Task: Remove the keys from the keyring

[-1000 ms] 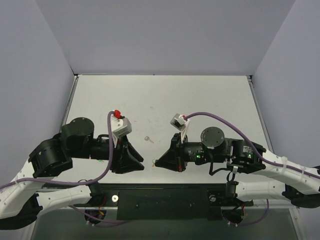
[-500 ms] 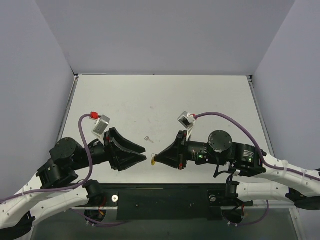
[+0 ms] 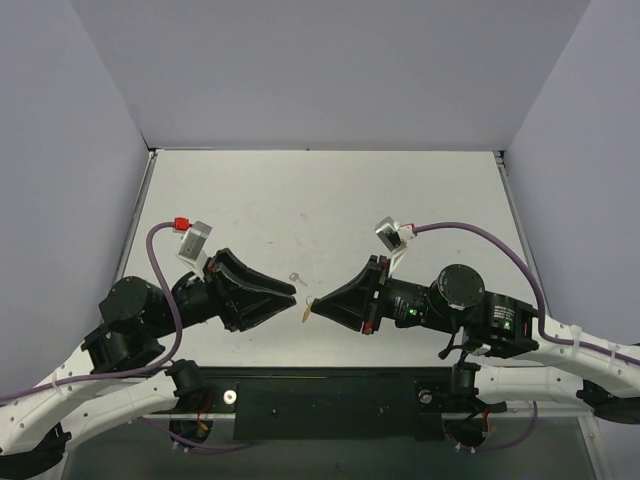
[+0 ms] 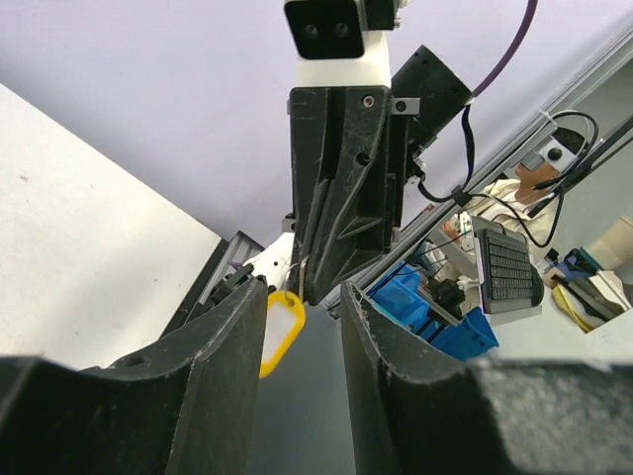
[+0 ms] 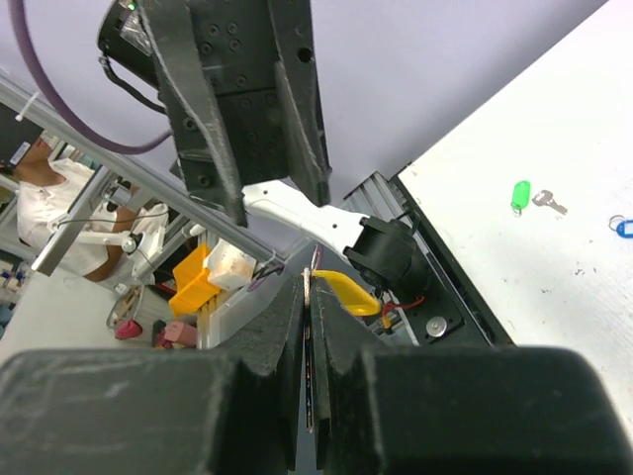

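The keyring is a yellow oval tag [image 5: 348, 294] on a thin metal ring. My right gripper [image 5: 309, 277] is shut on that ring, and the tag dangles just past its fingertips. From above, the tag [image 3: 305, 312] hangs at the right gripper's [image 3: 313, 304] tip, above the table. My left gripper [image 3: 290, 295] faces it tip to tip and is open. In the left wrist view the tag [image 4: 280, 332] hangs just beyond the left finger [image 4: 232, 336] of that gripper [image 4: 304, 289], untouched. A tiny silver key [image 3: 295, 276] lies loose on the table behind both tips.
A green tag [image 5: 520, 194], a silver key [image 5: 547, 203] and a blue tag [image 5: 621, 227] lie on the white table [image 3: 330, 200] in the right wrist view. Grey walls enclose three sides. The black base rail [image 3: 330, 400] runs under both arms.
Both grippers have moved away from the near edge and stayed tip to tip. The left arm has swung and tilted its jaws. The right gripper has kept its hold on the keyring.
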Robot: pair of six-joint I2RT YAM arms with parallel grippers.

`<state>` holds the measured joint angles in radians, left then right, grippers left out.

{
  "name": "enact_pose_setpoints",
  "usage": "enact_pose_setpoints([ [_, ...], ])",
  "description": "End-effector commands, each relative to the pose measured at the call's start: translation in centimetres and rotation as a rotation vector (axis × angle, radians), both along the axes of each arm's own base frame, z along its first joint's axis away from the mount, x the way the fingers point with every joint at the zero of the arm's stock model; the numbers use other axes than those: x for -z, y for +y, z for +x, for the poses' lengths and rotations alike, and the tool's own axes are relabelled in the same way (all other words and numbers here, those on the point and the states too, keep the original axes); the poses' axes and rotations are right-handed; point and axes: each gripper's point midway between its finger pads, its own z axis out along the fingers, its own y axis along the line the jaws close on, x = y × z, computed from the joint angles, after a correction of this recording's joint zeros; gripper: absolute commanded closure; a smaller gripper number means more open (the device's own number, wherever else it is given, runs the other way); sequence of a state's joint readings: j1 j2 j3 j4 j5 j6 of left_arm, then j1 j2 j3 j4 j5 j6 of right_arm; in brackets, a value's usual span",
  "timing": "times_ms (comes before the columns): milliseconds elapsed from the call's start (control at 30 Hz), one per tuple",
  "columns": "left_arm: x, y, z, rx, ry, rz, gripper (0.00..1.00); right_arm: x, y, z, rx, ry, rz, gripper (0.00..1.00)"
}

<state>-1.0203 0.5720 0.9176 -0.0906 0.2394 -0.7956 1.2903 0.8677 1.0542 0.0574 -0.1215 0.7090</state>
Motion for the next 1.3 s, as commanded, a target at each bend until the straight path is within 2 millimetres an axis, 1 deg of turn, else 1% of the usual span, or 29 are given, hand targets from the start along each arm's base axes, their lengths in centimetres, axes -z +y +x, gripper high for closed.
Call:
enact_pose_setpoints([
  [0, -0.9, -0.3, -0.2, 0.017, -0.009, -0.048, 0.55, -2.7, -0.6, 0.2, 0.023, -0.023, 0.108, 1.0],
  [33, -0.9, -0.4, -0.2, 0.022, -0.008, -0.046, 0.56, -2.7, -0.5, 0.3, 0.023, -0.023, 0.108, 1.0],
  [67, -1.6, -0.3, -0.4, 0.029, -0.025, -0.074, 0.56, -2.6, -0.5, 0.3, 0.025, -0.021, 0.107, 1.0],
  [133, -1.6, -0.6, -0.5, 0.042, -0.027, -0.071, 0.57, -2.7, -0.5, 0.3, 0.025, -0.022, 0.11, 1.0],
  [433, -1.2, -1.6, -0.6, 0.08, -0.03, -0.03, 0.62, -3.0, -0.7, 0.4, 0.032, -0.027, 0.12, 1.0],
  [600, -0.8, -1.6, -0.5, 0.07, -0.023, -0.03, 0.66, -3.0, -0.7, 0.4, 0.034, -0.027, 0.118, 1.0],
  [733, -1.0, -1.5, -0.5, 0.074, -0.025, -0.038, 0.72, -2.9, -0.5, 0.4, 0.031, -0.026, 0.115, 1.0],
  [767, -1.0, -1.6, -0.6, 0.076, -0.024, -0.04, 0.76, -2.9, -0.5, 0.4, 0.028, -0.026, 0.114, 1.0],
  [867, -1.0, -1.8, -0.8, 0.097, -0.025, -0.031, 0.82, -3.0, -0.4, 0.4, 0.028, -0.026, 0.117, 1.0],
  [933, -1.0, -2.0, -1.0, 0.111, -0.024, -0.029, 0.83, -3.0, -0.4, 0.3, 0.026, -0.024, 0.118, 1.0],
  [1000, -0.6, -2.2, -0.9, 0.114, -0.014, -0.024, 0.83, -2.9, -0.4, 0.4, 0.028, -0.024, 0.116, 1.0],
  [1167, -0.6, -2.1, -1.0, 0.121, -0.011, -0.038, 0.83, -2.7, -0.3, 0.4, 0.026, -0.021, 0.112, 1.0],
  [1233, -0.6, -2.2, -1.1, 0.127, -0.01, -0.039, 0.91, -2.7, -0.3, 0.3, 0.023, -0.021, 0.112, 1.0],
  [1267, -0.6, -2.2, -1.1, 0.129, -0.013, -0.035, 0.98, -2.7, -0.2, 0.3, 0.023, -0.019, 0.109, 1.0],
])
